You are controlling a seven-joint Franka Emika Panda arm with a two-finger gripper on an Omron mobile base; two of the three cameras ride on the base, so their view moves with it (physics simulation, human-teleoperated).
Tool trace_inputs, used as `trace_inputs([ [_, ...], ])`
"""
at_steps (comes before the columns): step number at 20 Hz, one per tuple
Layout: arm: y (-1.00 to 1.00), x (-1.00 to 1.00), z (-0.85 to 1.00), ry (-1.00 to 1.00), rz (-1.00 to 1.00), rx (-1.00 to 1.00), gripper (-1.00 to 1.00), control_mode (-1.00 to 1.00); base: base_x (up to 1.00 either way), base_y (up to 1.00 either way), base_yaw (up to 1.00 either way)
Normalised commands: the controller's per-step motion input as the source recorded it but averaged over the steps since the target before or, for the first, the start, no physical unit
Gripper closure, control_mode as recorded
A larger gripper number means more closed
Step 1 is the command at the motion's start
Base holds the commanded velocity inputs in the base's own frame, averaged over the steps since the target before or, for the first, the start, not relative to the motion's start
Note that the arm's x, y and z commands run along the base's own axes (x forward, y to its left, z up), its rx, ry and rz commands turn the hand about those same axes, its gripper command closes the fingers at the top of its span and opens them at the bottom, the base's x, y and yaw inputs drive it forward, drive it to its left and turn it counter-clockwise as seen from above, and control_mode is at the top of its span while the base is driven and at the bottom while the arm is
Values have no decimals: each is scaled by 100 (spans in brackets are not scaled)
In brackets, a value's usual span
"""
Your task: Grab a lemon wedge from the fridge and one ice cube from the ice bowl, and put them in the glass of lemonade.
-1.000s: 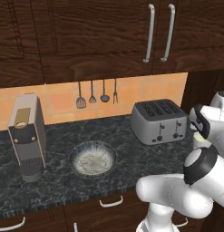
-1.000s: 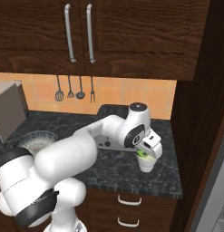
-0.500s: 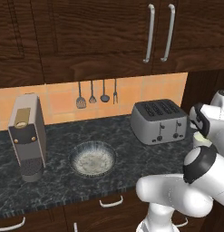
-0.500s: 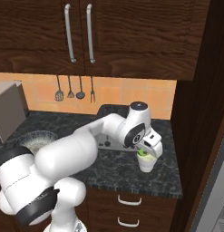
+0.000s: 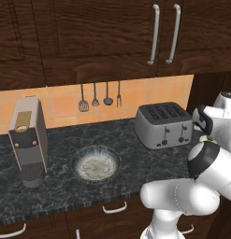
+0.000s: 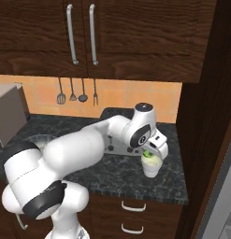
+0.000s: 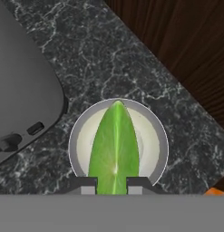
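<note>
The gripper is clenched on a green wedge, glossy and leaf-shaped with a pointed tip, held straight above the glass of lemonade, probably for a clean drop. It is green, not yellow-orange, so it may be the wrong piece. The glass has a round whitish rim and sits on speckled dark marble counter. Beside the glass is the smooth grey toaster. The glassy ice bowl lies well beyond that.

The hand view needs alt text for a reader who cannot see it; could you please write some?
Seen from directly above, the claw holds a green wedge over the glass of lemonade, a round whitish cup on a dark marbled counter. The grey toaster curves in at left; dark wood panelling crosses the upper right.
</note>
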Motion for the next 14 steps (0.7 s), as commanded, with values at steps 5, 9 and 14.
trace_inputs([
  [5, -8, 8, -13, 1, 0, 0, 100, -100, 0, 0, 0],
  [9, 0, 4, -13, 0, 0, 0, 100, -100, 0, 0, 0],
  [14, 0, 1, -27, 0, 0, 2, 100, -100, 0, 0, 0],
])
